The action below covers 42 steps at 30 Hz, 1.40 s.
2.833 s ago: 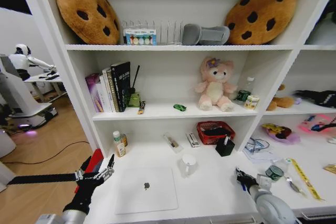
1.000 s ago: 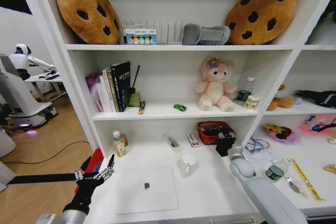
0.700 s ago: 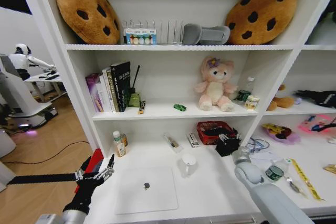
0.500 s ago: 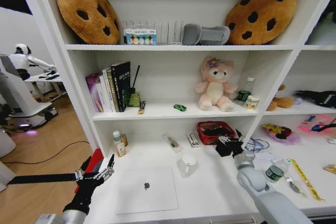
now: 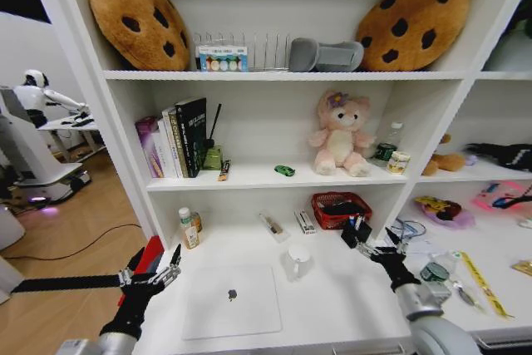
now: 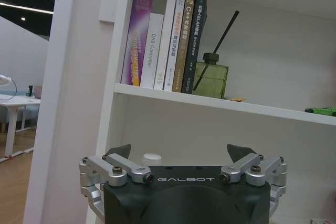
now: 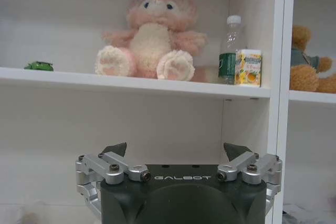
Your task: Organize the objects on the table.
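The closed silver laptop (image 5: 231, 298) lies on the white table (image 5: 332, 301), toward its front left. My left gripper (image 5: 155, 275) hovers open just left of the laptop, at the table's edge. My right gripper (image 5: 376, 248) is open and empty, slightly in front and to the right of the black pen holder (image 5: 355, 234), where a blue pen (image 5: 357, 222) stands. The yellow ruler (image 5: 483, 283) lies at the far right. The green toy car (image 5: 285, 170) sits on the shelf above, and appears again in the wrist views (image 6: 321, 110) (image 7: 38, 66).
A white mug (image 5: 298, 261) stands right of the laptop. Behind it are a red basket (image 5: 339, 208) and a small white box (image 5: 189, 228). A round tin (image 5: 433, 273) and glasses (image 5: 405, 230) lie near my right arm. Books (image 5: 179, 136) and a pink plush (image 5: 340, 135) fill the shelf.
My right gripper went from the front right, carrying a blue pen, up to the pen holder, then drew back open toward the front right. The left arm stayed still.
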Available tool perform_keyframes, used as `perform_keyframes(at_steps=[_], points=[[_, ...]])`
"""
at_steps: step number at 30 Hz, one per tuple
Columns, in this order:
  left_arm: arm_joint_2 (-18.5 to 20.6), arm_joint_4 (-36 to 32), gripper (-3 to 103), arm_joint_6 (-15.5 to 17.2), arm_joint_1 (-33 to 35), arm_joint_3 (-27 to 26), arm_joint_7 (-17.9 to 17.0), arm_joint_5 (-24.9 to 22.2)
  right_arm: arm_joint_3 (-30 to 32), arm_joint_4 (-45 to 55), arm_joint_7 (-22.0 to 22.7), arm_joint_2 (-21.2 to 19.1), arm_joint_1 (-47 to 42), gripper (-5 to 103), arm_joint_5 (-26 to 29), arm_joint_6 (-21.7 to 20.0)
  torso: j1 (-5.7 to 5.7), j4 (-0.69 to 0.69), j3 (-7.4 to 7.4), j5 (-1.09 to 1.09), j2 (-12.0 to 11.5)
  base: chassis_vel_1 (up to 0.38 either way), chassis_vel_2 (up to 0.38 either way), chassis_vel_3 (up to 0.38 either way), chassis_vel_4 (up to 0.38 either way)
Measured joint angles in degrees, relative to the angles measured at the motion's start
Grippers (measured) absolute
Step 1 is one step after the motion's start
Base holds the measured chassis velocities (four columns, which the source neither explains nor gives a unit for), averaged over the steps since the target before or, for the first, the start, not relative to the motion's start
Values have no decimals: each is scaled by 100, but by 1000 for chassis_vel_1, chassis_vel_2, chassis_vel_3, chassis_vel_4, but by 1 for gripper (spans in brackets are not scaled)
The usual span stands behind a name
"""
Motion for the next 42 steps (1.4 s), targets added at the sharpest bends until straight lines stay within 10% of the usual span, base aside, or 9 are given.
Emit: perform_keyframes(at_steps=[14, 42], points=[[0, 0, 100, 0, 0, 0, 0, 0, 216, 389, -189, 921, -1280, 100, -509, 1006, 0, -2, 0, 0, 0, 0, 0, 0, 0], [0, 0, 100, 0, 0, 0, 0, 0, 413, 262, -90, 648, -1093, 100, -194, 986, 1, -1, 1, 1, -1, -37, -41, 41, 39]])
